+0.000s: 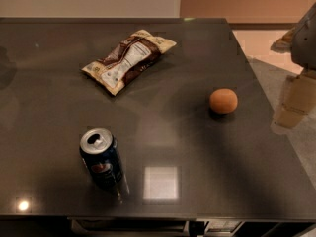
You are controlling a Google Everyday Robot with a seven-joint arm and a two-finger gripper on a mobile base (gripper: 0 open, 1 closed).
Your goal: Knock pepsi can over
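The pepsi can (102,158), dark blue with a silver top and a round logo on its side, stands upright near the front left of the dark table (197,172). My gripper (292,105) hangs at the far right of the view, past the table's right edge, well apart from the can. It holds nothing that I can see.
A brown-and-white snack bag (129,59) lies at the back, left of centre. An orange round fruit (223,100) sits right of centre, between the can and the gripper. The floor (276,58) shows beyond the right edge.
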